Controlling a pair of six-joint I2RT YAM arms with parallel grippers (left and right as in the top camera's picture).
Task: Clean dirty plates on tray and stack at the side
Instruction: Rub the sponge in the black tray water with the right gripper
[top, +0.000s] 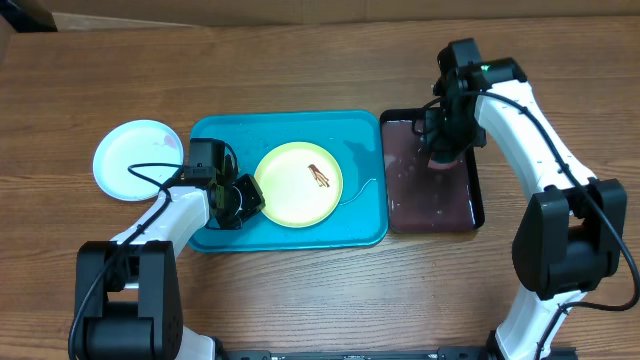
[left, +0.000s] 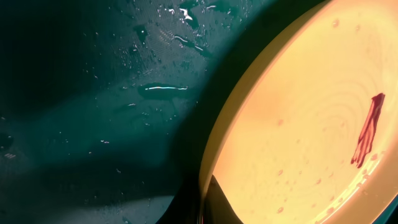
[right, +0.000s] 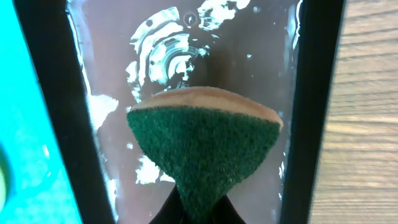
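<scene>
Two plates were seen for sure. One yellow-green plate (top: 290, 195) was laid in the middle of the one blue tray (top: 220, 135), with one brown smear (top: 320, 176) right of its centre. One pale plate (top: 135, 160), white with a bluish rim, was set on the table (top: 300, 60) just left of the tray, off it; whether it was a single plate or two stacked could not be told.

The left gripper (top: 243, 200) was placed at the yellow-green plate's left edge, jaws pinched narrow on the rim; in the left wrist view one dark finger (left: 217, 202) was seen lying over the rim's inside. Water drops were scattered on the tray floor beside it.

One black tray (top: 478, 200), filled with brownish water, was set touching or just beside the blue tray's right side. The right gripper (top: 443, 155) was held over its far end, clamped on one sponge (right: 205, 149), green face towards the wrist camera, squeezed to a wedge.
</scene>
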